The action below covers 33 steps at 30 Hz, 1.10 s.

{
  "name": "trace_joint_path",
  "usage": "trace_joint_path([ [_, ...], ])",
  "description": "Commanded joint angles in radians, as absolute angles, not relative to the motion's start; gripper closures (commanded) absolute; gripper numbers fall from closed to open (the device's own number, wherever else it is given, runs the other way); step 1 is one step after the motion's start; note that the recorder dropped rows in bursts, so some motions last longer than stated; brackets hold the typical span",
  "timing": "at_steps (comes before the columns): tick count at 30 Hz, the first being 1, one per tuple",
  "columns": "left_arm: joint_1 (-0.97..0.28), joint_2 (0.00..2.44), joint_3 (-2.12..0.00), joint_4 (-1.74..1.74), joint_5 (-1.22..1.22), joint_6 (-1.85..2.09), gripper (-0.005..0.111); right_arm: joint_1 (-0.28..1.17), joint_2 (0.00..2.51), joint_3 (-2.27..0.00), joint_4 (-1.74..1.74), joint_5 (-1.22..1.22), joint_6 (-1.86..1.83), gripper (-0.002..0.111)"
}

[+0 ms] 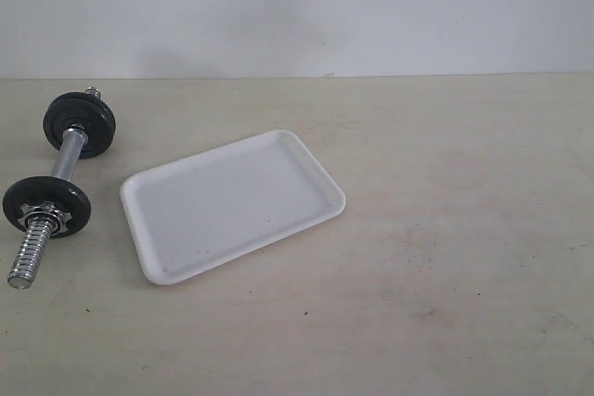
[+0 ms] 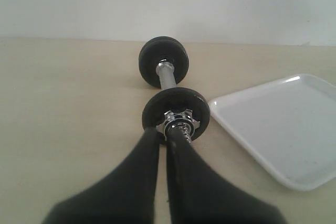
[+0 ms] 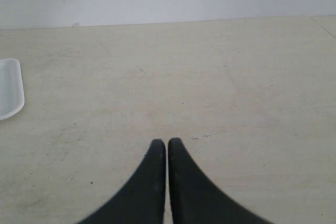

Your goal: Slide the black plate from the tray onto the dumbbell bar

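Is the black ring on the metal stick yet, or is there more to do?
Looks done: no plate lies on the tray, and the black plate sits on the dumbbell bar. In hand: nothing; the left gripper and right gripper are shut and empty. Left: nothing I can see.

Left side blocked: dumbbell bar [image 1: 67, 157]; tray [image 1: 232, 201] just beside it; table [image 1: 464, 248] right of tray open.

Left gripper [image 2: 165, 137], a pair of matte-black, curved, tapering fingers: nearly closed, only a narrow gap between, holding nothing. Right gripper [image 3: 167, 145], of the same black two-fingered build: closed tight, tips touching, empty. On both, fingers broadening back toward the wrist, aimed forward and slightly down.
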<state>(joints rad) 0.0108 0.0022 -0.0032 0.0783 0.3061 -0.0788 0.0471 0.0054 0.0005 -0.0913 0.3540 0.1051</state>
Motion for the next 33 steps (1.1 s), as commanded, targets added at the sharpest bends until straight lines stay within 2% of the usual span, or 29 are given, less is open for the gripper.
trace_joint_path([
  [1,0.013,0.000,0.000,0.059,0.306,-0.020,0.102,0.041,0.000,0.000,-0.090,0.349,0.103,0.108],
  [33,0.013,0.000,0.000,0.061,0.306,-0.033,0.102,0.041,0.000,0.000,-0.090,0.349,0.102,0.108],
])
